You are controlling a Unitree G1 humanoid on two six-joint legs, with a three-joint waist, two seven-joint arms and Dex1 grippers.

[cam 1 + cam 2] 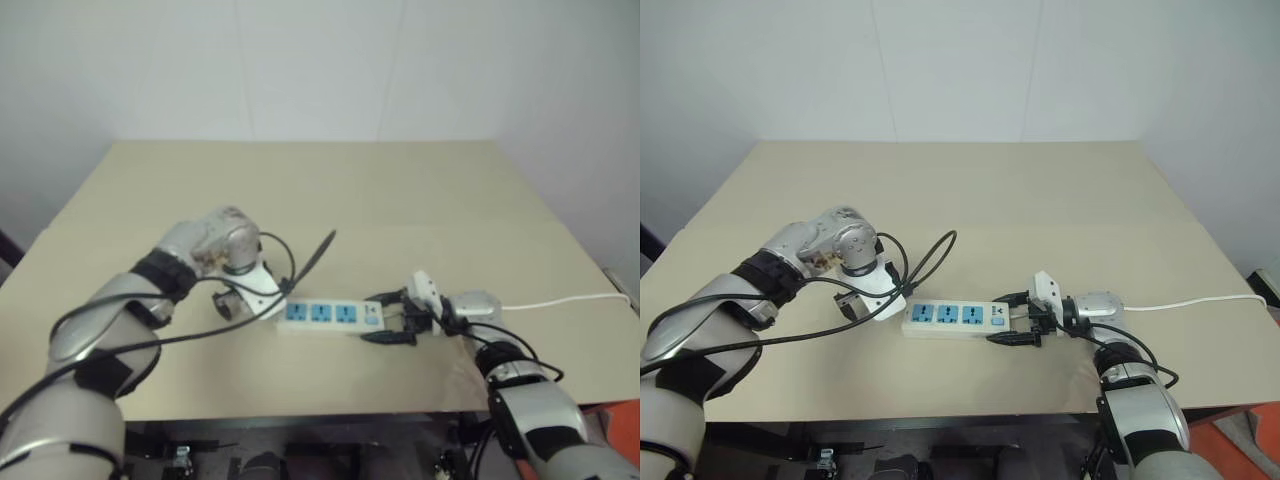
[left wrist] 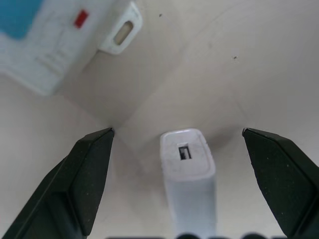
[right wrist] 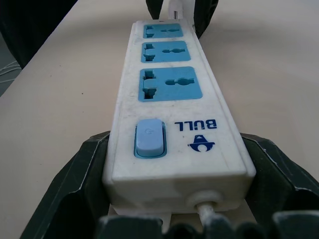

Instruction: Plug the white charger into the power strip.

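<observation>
The white charger (image 2: pixel 187 169) lies on the table just off the power strip's left end. My left gripper (image 2: pixel 177 132) points down over the charger, open, with one black finger (image 2: pixel 92 169) on each side and not touching it. The power strip (image 1: pixel 322 313) lies flat near the table's front edge, its three blue sockets facing up. My right gripper (image 1: pixel 388 316) reaches in level from the right. It is shut on the strip's switch end (image 3: pixel 149 137), with its fingers (image 3: pixel 82 174) against both sides.
The strip's thin white cord (image 1: pixel 560 300) trails right to the table's edge. A black cable loop (image 1: pixel 310 262) from my left arm hangs over the strip's left end. The beige table (image 1: pixel 330 190) stretches back to a white wall.
</observation>
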